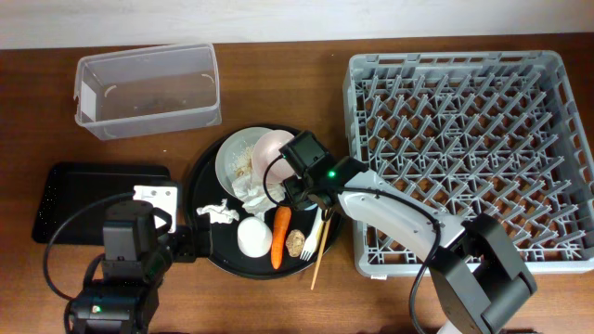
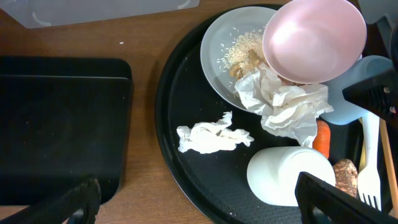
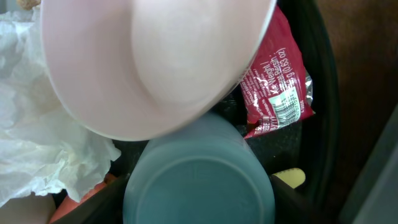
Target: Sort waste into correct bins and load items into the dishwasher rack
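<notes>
My right gripper point(image 1: 299, 178) point(image 3: 199, 208) is shut on the light blue cup point(image 3: 199, 177) point(image 2: 356, 93) on the round black tray point(image 1: 209, 237). The pink cup point(image 1: 274, 153) point(image 2: 314, 37) point(image 3: 155, 56) leans on it, over the white dish point(image 1: 234, 160) point(image 2: 227, 43) holding rice scraps point(image 2: 242, 46). A red wrapper point(image 3: 277, 81) lies beside the cups. Tissues point(image 1: 218, 211) point(image 2: 211, 137) point(image 2: 286, 109), a small white cup point(image 1: 253, 237) point(image 2: 286, 174), a carrot point(image 1: 280, 237), a brown scrap point(image 1: 298, 244), a white fork point(image 1: 311, 243) and chopsticks point(image 1: 320, 252) lie on the tray. My left gripper point(image 1: 176, 237) point(image 2: 199, 205) is open and empty.
The clear tub point(image 1: 148, 88) stands at the back left. The shallow black tray point(image 1: 88, 199) point(image 2: 56, 124) lies left of the round tray, beside my left arm. The grey dishwasher rack point(image 1: 469, 158) fills the right side, and my right arm reaches over its front left corner.
</notes>
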Controlling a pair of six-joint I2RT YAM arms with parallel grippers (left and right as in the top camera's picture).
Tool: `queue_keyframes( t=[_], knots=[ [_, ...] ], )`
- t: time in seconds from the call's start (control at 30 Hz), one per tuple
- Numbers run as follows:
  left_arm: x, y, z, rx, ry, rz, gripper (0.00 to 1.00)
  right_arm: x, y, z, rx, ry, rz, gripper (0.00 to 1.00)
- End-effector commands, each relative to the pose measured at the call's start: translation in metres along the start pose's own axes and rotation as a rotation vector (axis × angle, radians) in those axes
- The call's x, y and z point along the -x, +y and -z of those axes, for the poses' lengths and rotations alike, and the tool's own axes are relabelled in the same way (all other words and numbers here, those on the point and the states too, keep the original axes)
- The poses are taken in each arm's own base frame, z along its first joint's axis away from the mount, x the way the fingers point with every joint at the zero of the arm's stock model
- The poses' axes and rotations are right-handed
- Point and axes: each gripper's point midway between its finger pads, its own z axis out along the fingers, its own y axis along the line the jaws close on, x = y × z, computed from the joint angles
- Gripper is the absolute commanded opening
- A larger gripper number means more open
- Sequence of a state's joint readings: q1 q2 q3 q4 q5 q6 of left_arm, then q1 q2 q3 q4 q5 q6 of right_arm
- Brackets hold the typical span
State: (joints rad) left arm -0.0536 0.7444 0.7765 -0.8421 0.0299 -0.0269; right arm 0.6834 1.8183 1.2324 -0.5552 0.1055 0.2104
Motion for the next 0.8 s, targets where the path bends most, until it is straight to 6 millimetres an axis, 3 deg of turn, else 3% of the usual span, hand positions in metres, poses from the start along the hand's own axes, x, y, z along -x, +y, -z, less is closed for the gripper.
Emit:
queue_keyframes(
  t=[0.0, 0.1, 0.17, 0.2, 0.23, 0.3, 0.33, 0.37, 0.4, 0.47, 0.57, 0.63, 0.67, 0.77],
  knots=[
    [0.005, -0.004, 0.003, -0.018, -0.014, 0.009, 0.99, 0.017, 0.003, 0.024, 0.010, -0.069, -0.011, 0.55],
    [0.005, -0.003, 0.003, -0.017, -0.014, 0.009, 0.99, 0.028, 0.000, 0.054, 0.017, -0.109, -0.018, 0.55],
    [0.005, -0.003, 0.003, -0.017, -0.014, 0.009, 0.99, 0.048, -0.014, 0.103, 0.009, -0.155, -0.049, 0.55],
    [0.005, -0.003, 0.003, -0.017, -0.014, 0.009, 0.99, 0.053, -0.023, 0.116, 0.000, -0.163, -0.067, 0.55],
    [0.005, -0.004, 0.003, -0.018, -0.014, 0.009, 0.99, 0.061, -0.051, 0.141, -0.031, -0.172, -0.125, 0.55],
    [0.005, -0.003, 0.003, -0.017, -0.014, 0.009, 0.99, 0.062, -0.096, 0.164, -0.084, -0.183, -0.217, 0.54],
    [0.005, -0.003, 0.003, -0.017, -0.014, 0.009, 0.99, 0.059, -0.130, 0.176, -0.126, -0.196, -0.292, 0.54],
    [0.005, -0.004, 0.003, -0.018, -0.014, 0.009, 0.99, 0.049, -0.172, 0.187, -0.182, -0.198, -0.386, 0.54],
    [0.005, -0.004, 0.003, -0.018, -0.014, 0.009, 0.99, 0.042, -0.195, 0.190, -0.215, -0.193, -0.439, 0.54],
    [0.005, -0.004, 0.003, -0.018, -0.013, 0.009, 0.99, 0.006, -0.278, 0.203, -0.334, -0.176, -0.642, 0.54],
    [0.005, -0.004, 0.003, -0.018, -0.013, 0.009, 0.99, -0.066, -0.379, 0.228, -0.498, -0.159, -0.924, 0.54],
    [0.005, -0.004, 0.003, -0.018, -0.013, 0.009, 0.99, -0.098, -0.411, 0.232, -0.546, -0.142, -1.024, 0.54],
    [0.005, -0.003, 0.003, -0.018, -0.013, 0.009, 0.99, -0.128, -0.434, 0.231, -0.579, -0.106, -1.103, 0.54],
    [0.005, -0.004, 0.003, -0.018, -0.013, 0.009, 0.99, -0.180, -0.458, 0.217, -0.597, -0.014, -1.223, 0.54]
  ],
)
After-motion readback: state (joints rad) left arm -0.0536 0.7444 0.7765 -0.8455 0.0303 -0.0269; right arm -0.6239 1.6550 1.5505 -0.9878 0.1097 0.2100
